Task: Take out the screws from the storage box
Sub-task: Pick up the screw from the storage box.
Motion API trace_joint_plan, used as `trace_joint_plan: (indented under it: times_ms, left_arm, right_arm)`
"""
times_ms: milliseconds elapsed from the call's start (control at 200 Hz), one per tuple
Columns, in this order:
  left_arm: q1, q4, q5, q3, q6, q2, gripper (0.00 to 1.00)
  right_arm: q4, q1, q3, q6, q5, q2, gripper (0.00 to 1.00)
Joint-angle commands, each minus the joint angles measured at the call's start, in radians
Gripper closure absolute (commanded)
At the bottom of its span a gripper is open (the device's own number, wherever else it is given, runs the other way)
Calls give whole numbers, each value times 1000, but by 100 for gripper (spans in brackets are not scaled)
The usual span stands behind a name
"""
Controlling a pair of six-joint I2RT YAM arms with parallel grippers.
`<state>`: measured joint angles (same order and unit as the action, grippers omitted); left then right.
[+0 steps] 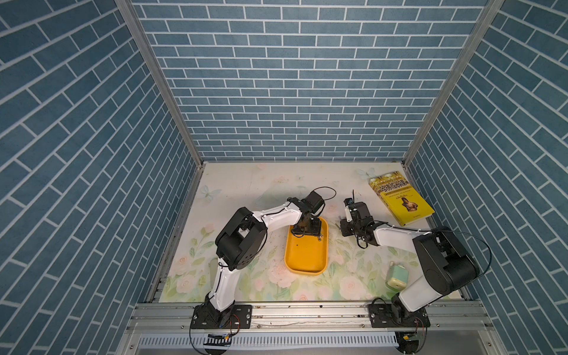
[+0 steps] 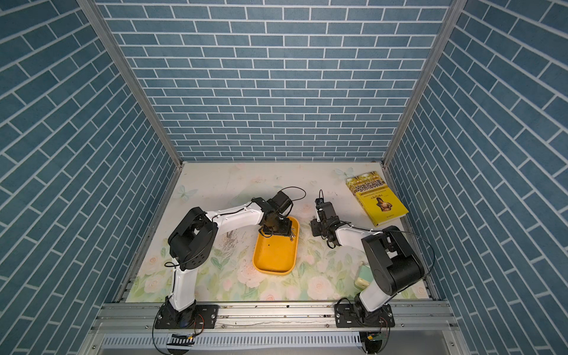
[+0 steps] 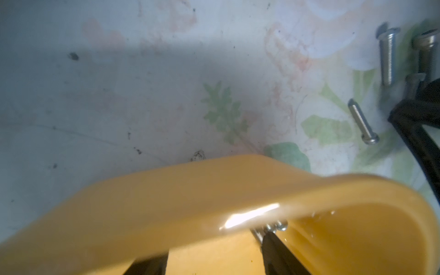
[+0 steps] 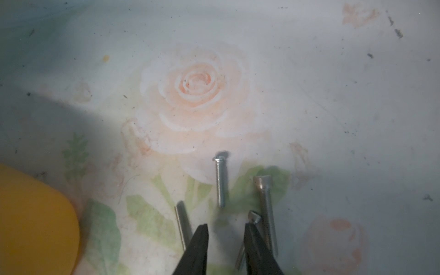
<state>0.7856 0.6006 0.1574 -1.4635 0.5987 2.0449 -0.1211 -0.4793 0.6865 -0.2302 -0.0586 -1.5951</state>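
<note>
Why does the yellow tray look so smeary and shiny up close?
Left wrist view: the storage box wall sits close to the lens, out of focus, with a white glare streak on it; the screws on the mat beyond look sharper. In both top views, the wide lens splays the brick walls.

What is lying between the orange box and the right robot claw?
In the right wrist view, one thin screw lies on the flowered mat between the storage box and the right gripper, close to the gripper; otherwise bare mat.

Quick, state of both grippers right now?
Left gripper: open, inside the storage box, holding nothing.
Right gripper: open, empty, over screws on the table.
</note>
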Motion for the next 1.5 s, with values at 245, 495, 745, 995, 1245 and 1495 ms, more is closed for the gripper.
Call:
trace_joint_plan:
  times_ms: [245,495,745,995,1245,1495]
  left_arm:
    - [24,81,-28,-40,6,61,46]
    - [53,137,-44,-65,-15,105,60]
    - [61,88,-11,-73,-2,88,54]
    - [60,33,-8,-57,23,48,52]
    - [60,22,4,-39,25,62,55]
    - [60,40,-21,-8,20,57,77]
  right_arm:
    - [-20,5,-1,5,14,18,69]
    - [-17,4,5,7,23,6,69]
    - [-15,5,7,9,27,0,69]
    - [-16,5,11,11,35,-6,69]
    - [-10,5,18,11,39,-13,69]
    - [-6,5,24,12,45,-23,69]
